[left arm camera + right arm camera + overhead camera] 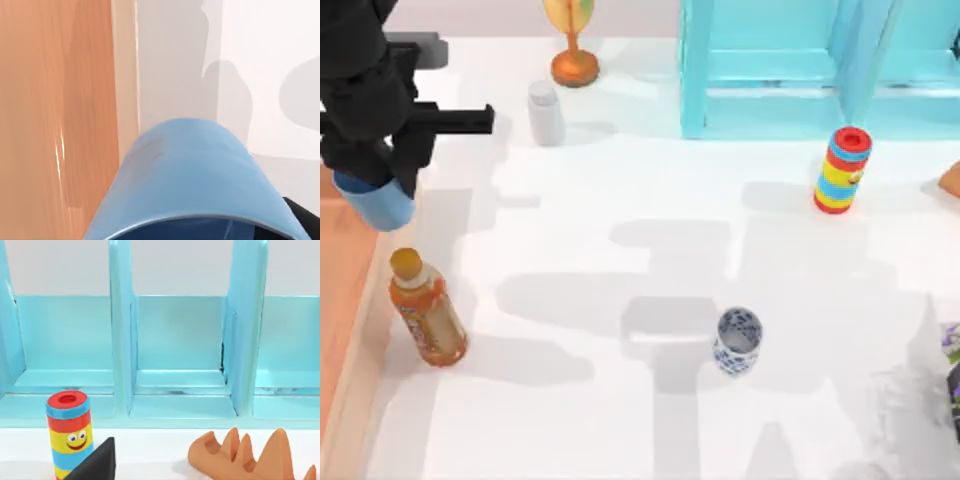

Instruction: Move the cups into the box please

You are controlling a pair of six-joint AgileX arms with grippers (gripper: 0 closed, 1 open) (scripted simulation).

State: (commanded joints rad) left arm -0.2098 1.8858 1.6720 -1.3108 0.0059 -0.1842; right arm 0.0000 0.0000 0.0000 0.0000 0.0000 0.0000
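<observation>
left pincer [370, 170] | pinching blue tumbler [377, 203] | above box rim [360, 330]

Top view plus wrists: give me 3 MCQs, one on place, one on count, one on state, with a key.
1. Where does the white floral cup stand?
A. Inside the box
B. On the white table, right of the orange-brown bottle
C. On the turquoise shelf

2. How many cups lie inside the box?
A. None
B. One
C. Two

3. What state is the blue cup in?
A. Standing on the table
B. Tipped beside the striped cylinder
C. Gripped by the left end effector over the box rim

Key:
1 B: it sits on bare table, well right of the bottle.
2 A: the visible part of the box holds no cup, and both cups are elsewhere.
3 C: the left end effector holds the blue cup and the left wrist view shows the rim beneath it.
</observation>
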